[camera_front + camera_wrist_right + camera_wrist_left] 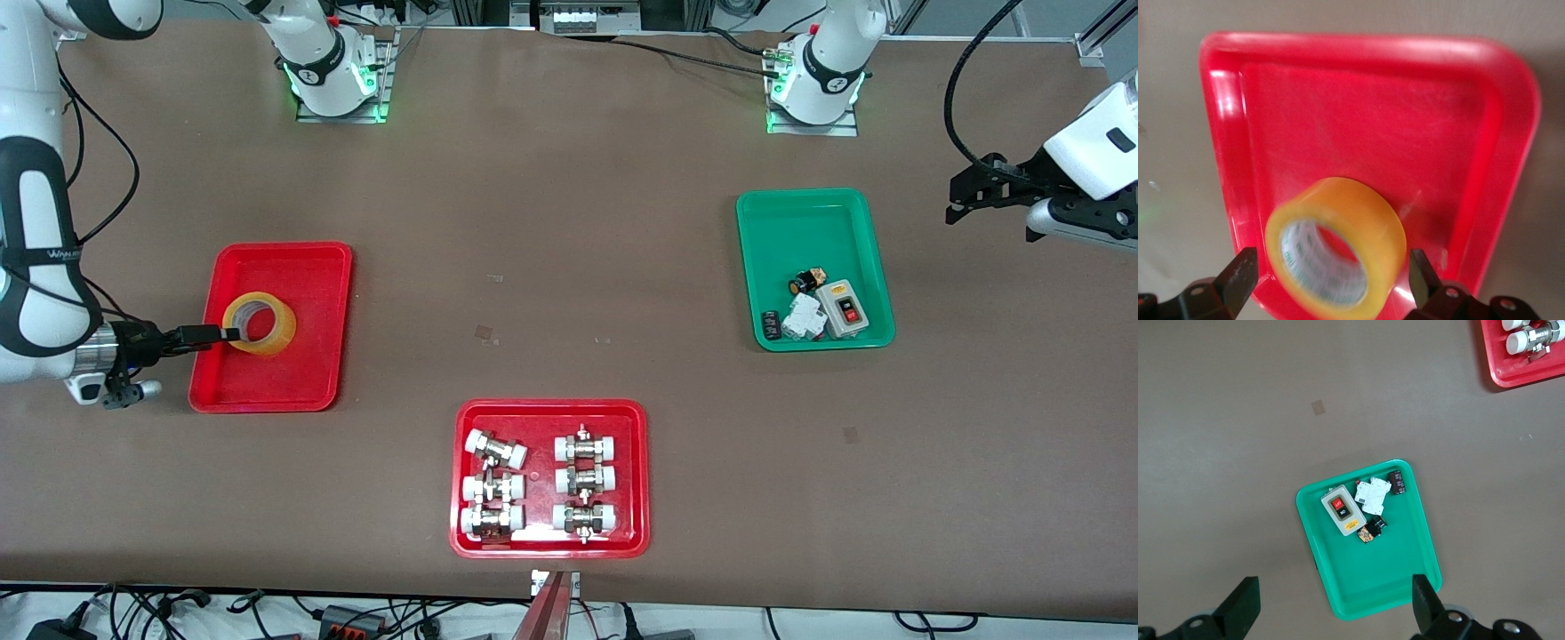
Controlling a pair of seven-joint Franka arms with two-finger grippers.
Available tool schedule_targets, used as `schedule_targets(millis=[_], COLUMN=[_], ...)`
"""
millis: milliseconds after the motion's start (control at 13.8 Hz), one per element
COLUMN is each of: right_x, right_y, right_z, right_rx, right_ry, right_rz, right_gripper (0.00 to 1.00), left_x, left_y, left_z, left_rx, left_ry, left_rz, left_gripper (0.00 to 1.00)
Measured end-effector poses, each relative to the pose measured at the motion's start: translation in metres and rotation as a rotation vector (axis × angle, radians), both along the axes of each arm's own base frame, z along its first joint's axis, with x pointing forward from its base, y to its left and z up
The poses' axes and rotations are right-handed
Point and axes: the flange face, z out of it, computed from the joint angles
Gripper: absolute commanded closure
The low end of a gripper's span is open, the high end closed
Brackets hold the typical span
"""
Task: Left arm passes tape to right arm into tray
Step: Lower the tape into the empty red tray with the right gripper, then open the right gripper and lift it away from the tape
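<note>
The tape (pixel 259 324) sits in the tray (pixel 307 260), so the right hand (pixel 233 334), at its nine o'clock, has its fingers spread, releasing. The left hand (pixel 962 197) waits with fingers apart above the surface (pixel 569 267), its part done.

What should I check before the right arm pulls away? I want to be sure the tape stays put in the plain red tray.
1. Tape inside the tray: ok, it sits on the tray floor.
2. Right gripper open: ok, a finger on each side of the roll.
3. Fingers clear of the roll: cannot tell, they are close.
4. Tape lying flat: ok, its hole faces up.
5. Left gripper out of the way: ok, open, waiting over the green tray.
</note>
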Motion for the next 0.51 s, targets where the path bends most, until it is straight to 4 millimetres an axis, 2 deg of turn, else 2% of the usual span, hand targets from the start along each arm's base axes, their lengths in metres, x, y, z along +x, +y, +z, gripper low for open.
schedule_targets(millis=[145,290,435,508], right_x=[0.015,0.029,0.033,0.03], right_y=[0.027,0.071,0.113,0.126], right_z=[0.052,0.108,0.164,0.19], right_rx=[-0.132,-0.282,-0.404,-0.434], right_ry=[-0.033,-0.082,-0.142,-0.169], right_rz=[0.017,0.02,-0.007,-0.018], right_gripper=[0.0,0.0,0.0,0.0], left_x=[0.0,0.0,0.0,0.0], left_y=[0.0,0.001,0.001,0.002], left_z=[0.0,0.0,0.0,-0.001], left_rx=[0.0,0.0,0.0,0.0], left_ry=[0.0,0.0,0.001,0.002], left_rz=[0.0,0.001,0.003,0.003], left_gripper=[0.0,0.0,0.0,0.0])
